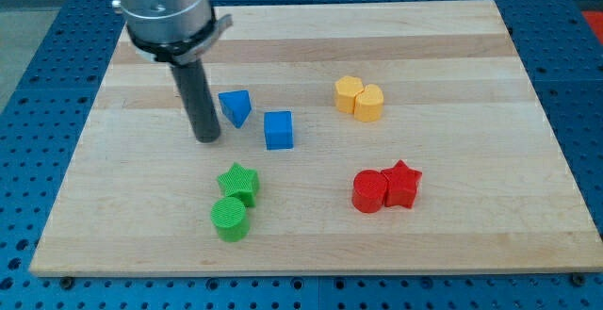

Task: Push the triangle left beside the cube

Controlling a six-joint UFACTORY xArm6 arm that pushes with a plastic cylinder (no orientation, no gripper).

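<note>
A blue triangle (236, 106) lies on the wooden board (452, 74), left of centre. A blue cube (278, 130) sits just to its lower right, a small gap between them. My tip (208, 139) rests on the board just left of the triangle and slightly below it, close to it; I cannot tell whether they touch. The rod rises from the tip to the arm's grey body at the view's top left.
A green star (239, 182) and a green cylinder (229, 219) sit together below the tip. Two yellow blocks (359, 98) stand right of centre near the top. A red cylinder (368, 191) and a red star (402, 183) touch at the lower right.
</note>
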